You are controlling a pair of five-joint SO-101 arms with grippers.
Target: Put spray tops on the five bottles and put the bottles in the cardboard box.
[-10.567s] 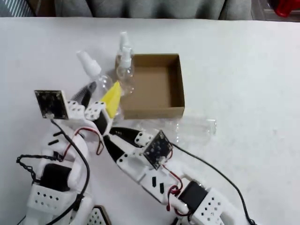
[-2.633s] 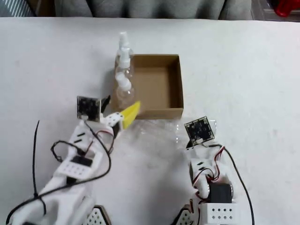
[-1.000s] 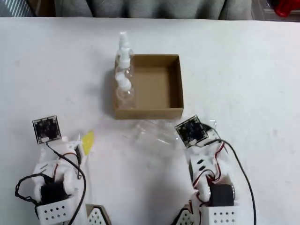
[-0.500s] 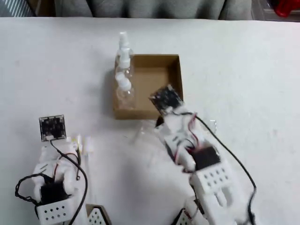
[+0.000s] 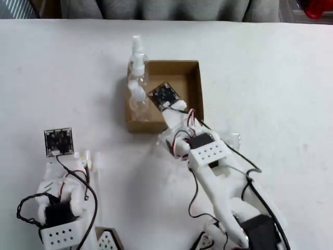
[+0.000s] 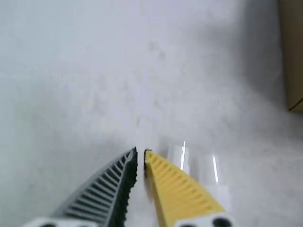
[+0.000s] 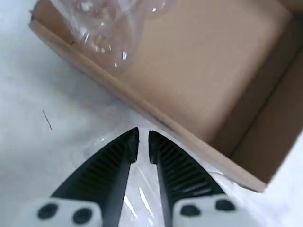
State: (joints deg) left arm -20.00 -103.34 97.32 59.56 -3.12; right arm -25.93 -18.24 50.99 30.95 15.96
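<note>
Right pincer (image 7: 143,135) is narrow, its two black fingers almost meeting with nothing between them. It hangs just on the near side of the box's (image 7: 199,90) near wall, tips over a clear bottle (image 7: 92,145) that lies on the table (image 7: 28,118). Its arm (image 5: 208,156) stretches from the near right up to the box.

Left pincer (image 6: 140,152) is narrow too, its grey and yellow tips all but touching and empty. It sits low over the table at the near left, well apart from the box. Just right of its yellow finger lie two pale tube-like pieces (image 6: 182,156); I cannot tell whether they are spray tops.

Three capped bottles (image 5: 138,65) stand in a row along the box's left wall, running near to far. The nearest one (image 7: 102,23) shows at the box's near left corner and seems to be inside it. For the other two I cannot tell inside from just outside.
</note>
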